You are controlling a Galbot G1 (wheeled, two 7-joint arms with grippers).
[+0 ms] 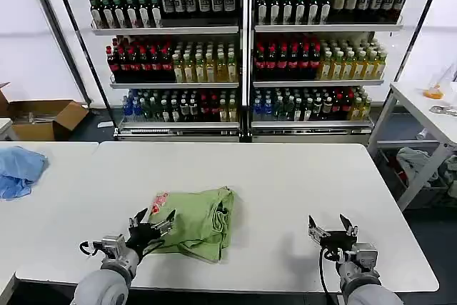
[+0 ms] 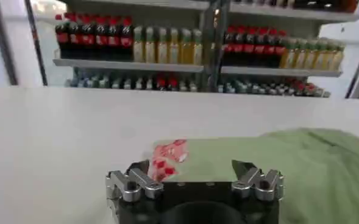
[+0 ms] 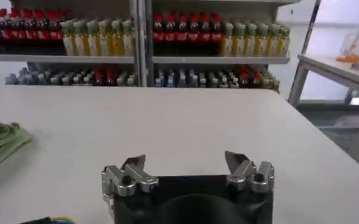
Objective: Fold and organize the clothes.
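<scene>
Wide white rectangular table [image 1: 285, 198], bare over most of its top. Soft light green folded polo shirt [image 1: 200, 221] with red-and-white print, lying left of table centre, near the front edge, long axis running front to back. Small crumpled light blue cloth [image 1: 20, 169] well left of the shirt, on the adjoining table. Left gripper [image 1: 152, 225] at the shirt's left front corner, fingers apart, holding nothing, shirt just ahead and to its right. Right gripper [image 1: 330, 229] well right of the shirt, fingers spread, empty, over bare tabletop. Left arm clearly nearer. Open room right of and behind the shirt; little margin to the front edge.
</scene>
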